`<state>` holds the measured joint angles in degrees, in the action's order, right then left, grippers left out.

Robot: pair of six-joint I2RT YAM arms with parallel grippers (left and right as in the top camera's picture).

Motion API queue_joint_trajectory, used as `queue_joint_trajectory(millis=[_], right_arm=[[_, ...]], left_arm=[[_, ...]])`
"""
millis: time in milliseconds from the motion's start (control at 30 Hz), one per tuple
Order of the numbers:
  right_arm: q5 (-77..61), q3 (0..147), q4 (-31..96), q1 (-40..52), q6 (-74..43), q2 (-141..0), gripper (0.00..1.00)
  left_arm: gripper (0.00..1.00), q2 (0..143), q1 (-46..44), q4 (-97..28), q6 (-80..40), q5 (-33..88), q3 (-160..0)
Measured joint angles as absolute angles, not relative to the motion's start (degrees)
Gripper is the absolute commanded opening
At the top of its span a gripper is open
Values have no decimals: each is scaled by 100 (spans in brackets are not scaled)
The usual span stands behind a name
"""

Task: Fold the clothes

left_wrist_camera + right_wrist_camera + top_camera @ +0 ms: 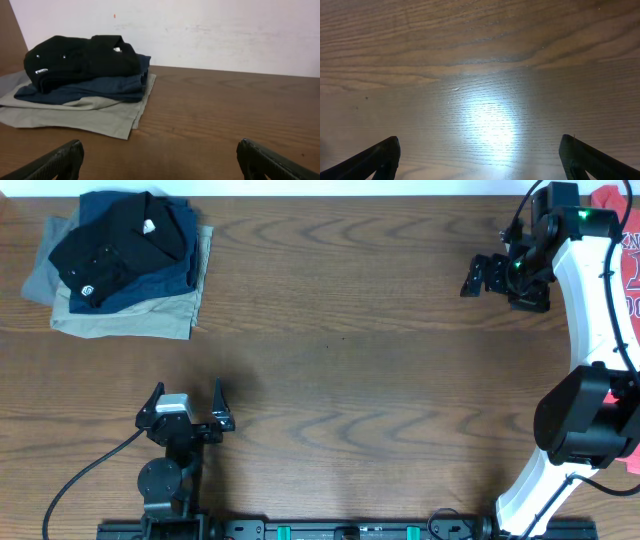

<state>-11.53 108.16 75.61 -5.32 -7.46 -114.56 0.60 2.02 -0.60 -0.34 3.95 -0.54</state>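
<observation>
A dark brown wooden table (340,330) fills the overhead view, with a pale wall behind it in the left wrist view. In the upper left of the frame sits a neat stack of garments. My black collared shirt (120,240) lies folded on top, its small white logo and white collar label showing. Under it are a folded navy garment (185,265), a tan one (130,315) and a grey one (40,280).

My left gripper (186,392) sits at the lower left, near the table's front edge, well apart from the stack. Its jaws are spread wide and hold nothing. My right gripper (483,277) hovers at the upper right over bare wood, jaws equally wide and empty.

At the upper right corner, a red t-shirt (622,240) with printed lettering pokes into view. I cannot tell whether it is folded.

I judge the folding of the black shirt finished. It is compact, squared and stacked. Nothing lies spread on the table to work on.
</observation>
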Motion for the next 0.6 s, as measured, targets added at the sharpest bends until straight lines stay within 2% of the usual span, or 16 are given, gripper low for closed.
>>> queue_joint_trajectory(millis=[600], right_arm=[[-1153, 10816, 7561, -532, -746, -11456, 99]], left_arm=[[98, 97, 202, -110, -19, 364, -71]])
